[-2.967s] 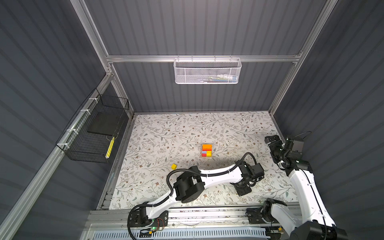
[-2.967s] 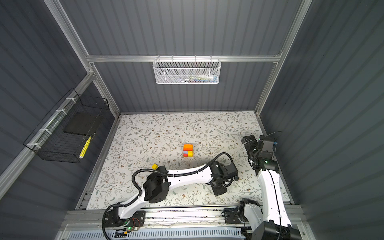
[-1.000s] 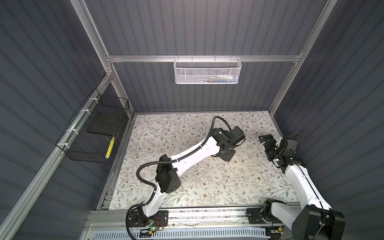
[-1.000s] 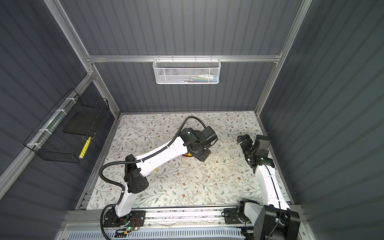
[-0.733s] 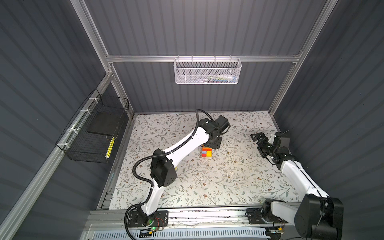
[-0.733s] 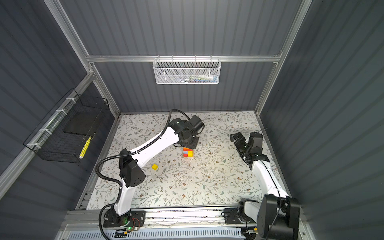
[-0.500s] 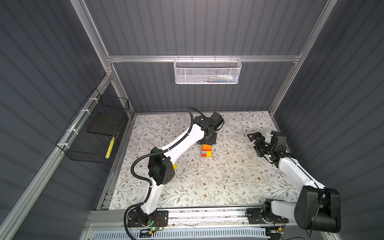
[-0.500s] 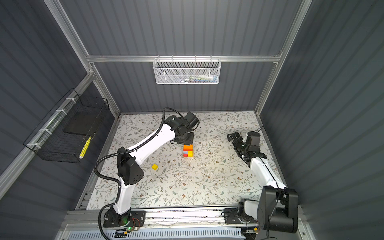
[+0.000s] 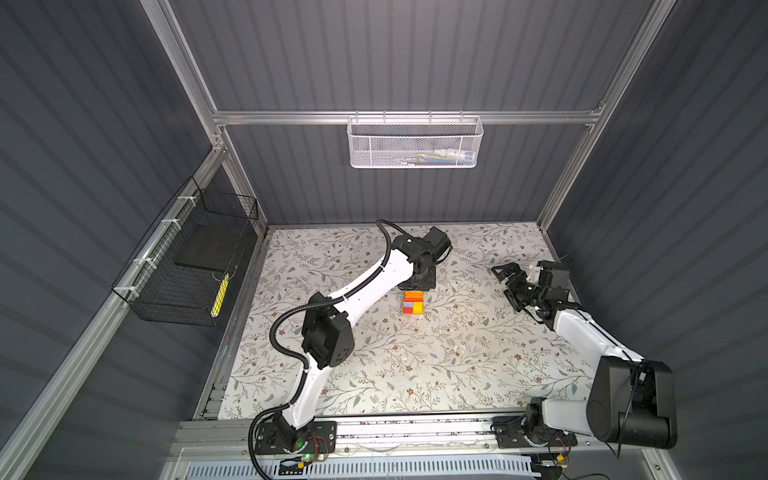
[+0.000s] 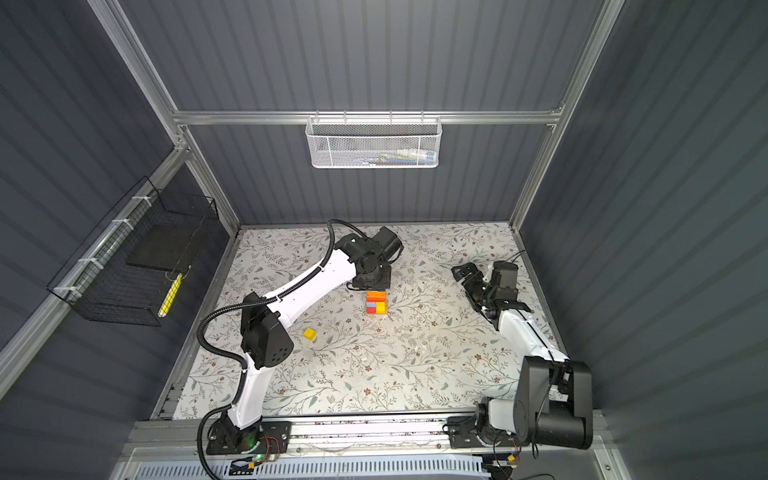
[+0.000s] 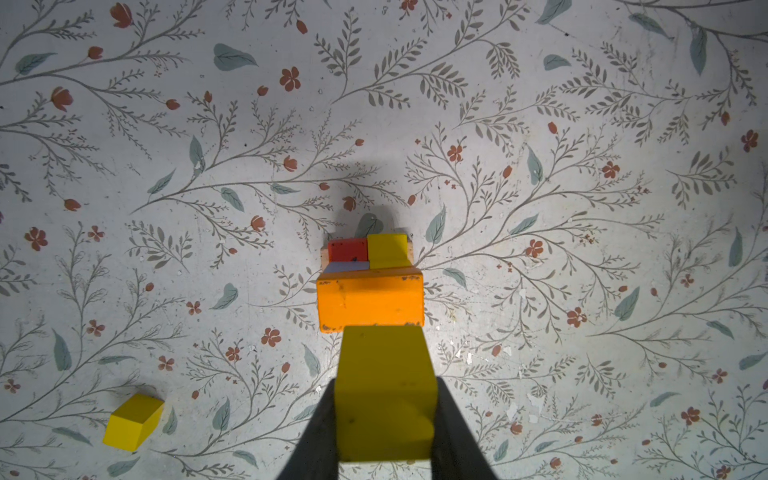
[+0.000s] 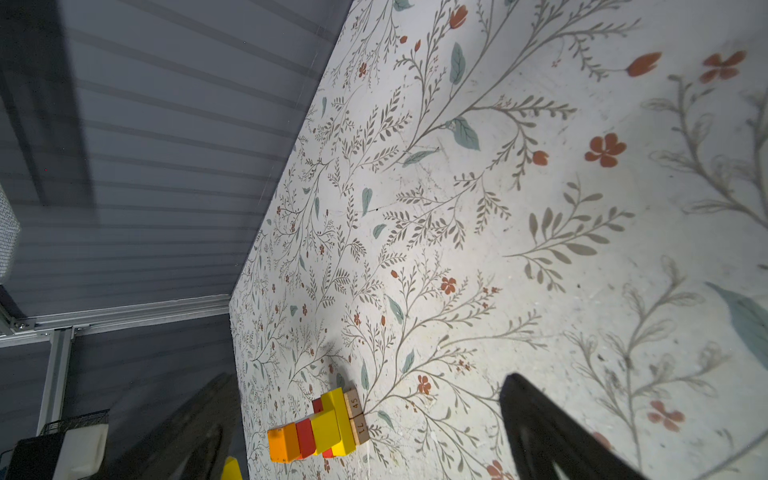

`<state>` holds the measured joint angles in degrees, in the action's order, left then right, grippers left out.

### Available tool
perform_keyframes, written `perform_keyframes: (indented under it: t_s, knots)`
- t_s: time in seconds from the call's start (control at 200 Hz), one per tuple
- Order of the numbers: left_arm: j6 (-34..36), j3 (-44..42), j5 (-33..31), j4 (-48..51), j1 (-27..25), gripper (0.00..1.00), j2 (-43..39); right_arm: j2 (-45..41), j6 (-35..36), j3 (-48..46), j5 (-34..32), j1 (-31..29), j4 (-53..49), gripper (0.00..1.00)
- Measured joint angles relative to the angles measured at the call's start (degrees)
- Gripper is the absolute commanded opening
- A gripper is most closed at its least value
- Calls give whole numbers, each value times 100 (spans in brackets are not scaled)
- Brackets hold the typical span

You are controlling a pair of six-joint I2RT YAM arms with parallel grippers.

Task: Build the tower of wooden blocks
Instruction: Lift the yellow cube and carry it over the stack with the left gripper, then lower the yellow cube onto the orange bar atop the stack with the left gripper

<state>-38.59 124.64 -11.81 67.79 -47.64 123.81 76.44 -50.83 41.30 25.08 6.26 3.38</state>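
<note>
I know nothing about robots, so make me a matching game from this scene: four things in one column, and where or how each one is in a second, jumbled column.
Things
1. left gripper
2. right gripper
3. tower
4. loose yellow cube

States
A. lies alone on the floral table
B. open and empty
C. stands mid-table, orange block on top
D. shut on a yellow block

Pairs: 1-D, 2-B, 3-C, 4-A

Painted wooden tower (image 11: 370,282) is showing matt colours; its orange block (image 11: 370,303) is wearing chipped paint; flowered table cover (image 11: 582,249) is looking scuffed.
</note>
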Motion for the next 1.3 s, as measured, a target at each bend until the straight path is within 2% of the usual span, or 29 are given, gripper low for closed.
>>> perform_keyframes:
  t_s: [1.301]
  knots:
    - [-52, -140, -37, -166, 125, 0, 275, 184, 15, 87, 22, 0, -22, 99]
